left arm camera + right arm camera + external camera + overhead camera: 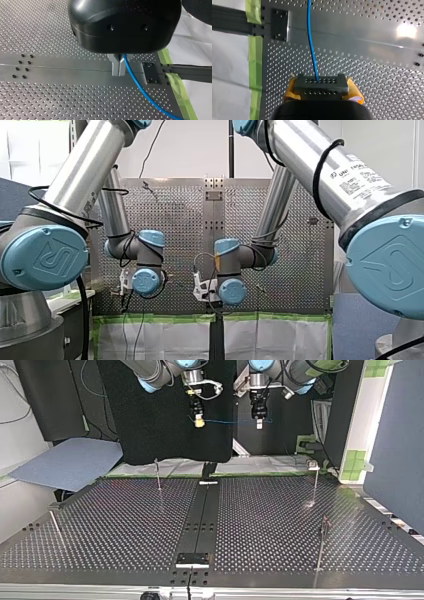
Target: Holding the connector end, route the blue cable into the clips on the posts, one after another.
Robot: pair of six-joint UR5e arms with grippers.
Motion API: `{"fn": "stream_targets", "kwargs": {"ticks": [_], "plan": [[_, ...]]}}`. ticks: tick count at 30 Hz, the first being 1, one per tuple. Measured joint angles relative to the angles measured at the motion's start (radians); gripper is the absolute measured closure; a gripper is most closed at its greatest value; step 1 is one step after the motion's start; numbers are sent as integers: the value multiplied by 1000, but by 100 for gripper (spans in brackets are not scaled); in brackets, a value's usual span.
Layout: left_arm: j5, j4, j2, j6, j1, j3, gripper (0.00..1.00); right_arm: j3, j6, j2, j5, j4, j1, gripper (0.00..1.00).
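Currently, top view: perforated table fills the lower half, w/ a plain centre rail running front to back.

Front view: left arm and right arm both reach in, wrists close together near mid-table.

Four thin posts stand on the table, well apart: far-left post, far-right post, near-right post and near-left post, which looks tilted. Clips sit at the post tops, too small to read.

Left gripper: black body, metal fingers clamped on the blue cable. Cable exits betw. them and runs off over the table toward the green tape at the edge.

Right gripper: yellow pads pinched on the connector, a dark block w/ rows of holes. Cable leaves its face and runs straight ahead.

Top view: both grippers hang high above the table's far edge, side by side. Cable spans roughly level betw. them, w/ a short tail past the left gripper. Cable is well clear of all posts and sits in no clip.
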Motion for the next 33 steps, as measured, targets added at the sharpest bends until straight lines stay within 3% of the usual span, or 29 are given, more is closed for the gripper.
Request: {"fn": "stream_targets", "kwargs": {"ticks": [7,10,13,20,22,33], "plan": [[1,-5,5,-5,0,0,100,-5,5,-3,25,5,-3,100],[4,-24,24,-24,8,0,100,-24,27,-25,42,27,-26,100],[14,-50,49,-49,16,0,100,-34,51,-49,41,51,-49,100],[51,-115,115,-115,58,0,100,-56,111,-113,-14,80,-84,100],[53,-130,131,-130,70,0,100,-67,121,-133,-34,85,-94,100],[58,-201,227,-137,107,0,100,-159,134,-235,-136,167,-131,100]]}}
